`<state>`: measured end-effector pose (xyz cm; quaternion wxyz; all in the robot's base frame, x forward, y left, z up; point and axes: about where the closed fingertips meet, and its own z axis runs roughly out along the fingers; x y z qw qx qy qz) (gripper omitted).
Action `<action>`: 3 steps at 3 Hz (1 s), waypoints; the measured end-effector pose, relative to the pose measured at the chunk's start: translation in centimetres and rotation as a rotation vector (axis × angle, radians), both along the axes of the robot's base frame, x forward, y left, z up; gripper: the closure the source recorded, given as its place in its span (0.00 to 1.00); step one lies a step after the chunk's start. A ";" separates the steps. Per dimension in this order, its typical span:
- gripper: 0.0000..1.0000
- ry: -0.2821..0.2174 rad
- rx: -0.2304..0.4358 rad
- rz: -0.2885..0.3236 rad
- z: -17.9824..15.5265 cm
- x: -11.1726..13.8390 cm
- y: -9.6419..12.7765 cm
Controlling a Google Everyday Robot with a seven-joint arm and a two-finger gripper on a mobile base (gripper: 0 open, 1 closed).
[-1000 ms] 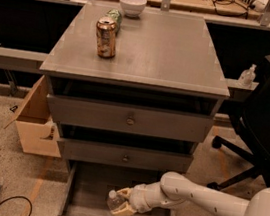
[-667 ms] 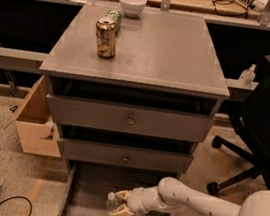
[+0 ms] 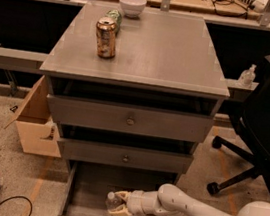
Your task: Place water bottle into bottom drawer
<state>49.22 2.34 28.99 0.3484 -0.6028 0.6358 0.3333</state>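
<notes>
While the gripper [image 3: 119,205] has barely shifted over the past second, the arm [image 3: 188,211] behind it has sunk lower, so the forearm now reaches in from the right, close above the pulled-out bottom drawer [image 3: 83,185]. The gripper sits inside that drawer, towards its near edge and about midway across. Its two fingers are clamped on the water bottle [image 3: 111,200], which they hold by its right side. The white cap points left and slightly far.

The bottle is therefore already within the drawer's walls but not yet let go. Whether its underside rests on the grey floor or hangs just above it I cannot tell, since the fingers and shadow cover that spot.

The drop in the arm suggests the lowering is almost done. What seems left is to open the fingers and draw the arm back out to the right without dragging the bottle along. The two knobbed drawers above are partly open, and the gold-brown can [image 3: 106,37] stands untouched on the cabinet [image 3: 173,55] top.
</notes>
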 end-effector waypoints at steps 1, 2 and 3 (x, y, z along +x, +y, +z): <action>0.83 -0.003 0.052 -0.026 -2.7 0.0 0.4; 0.60 0.001 0.117 -0.049 -4.8 0.1 1.0; 0.36 -0.004 0.160 -0.049 -5.8 0.8 1.7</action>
